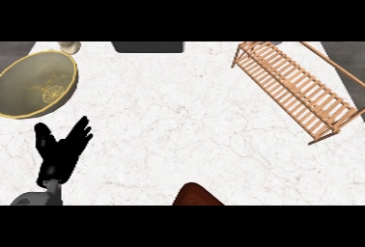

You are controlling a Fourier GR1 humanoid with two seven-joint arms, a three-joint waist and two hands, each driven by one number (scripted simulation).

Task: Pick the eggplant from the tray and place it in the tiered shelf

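White marble counter [185,125] spans view. Wooden slatted tiered shelf [299,89] lies diagonal at upper right, likely drop target. Grey round bowl with gold rim at upper left, no eggplant visible in it. Left robot hand [63,147] at lower left, fingers spread, upright, resting, holding nothing. Right robot hand out of sight. Dark reddish-brown shape [196,195] at bottom edge centre, well right of left robot hand; possibly eggplant, cannot tell.
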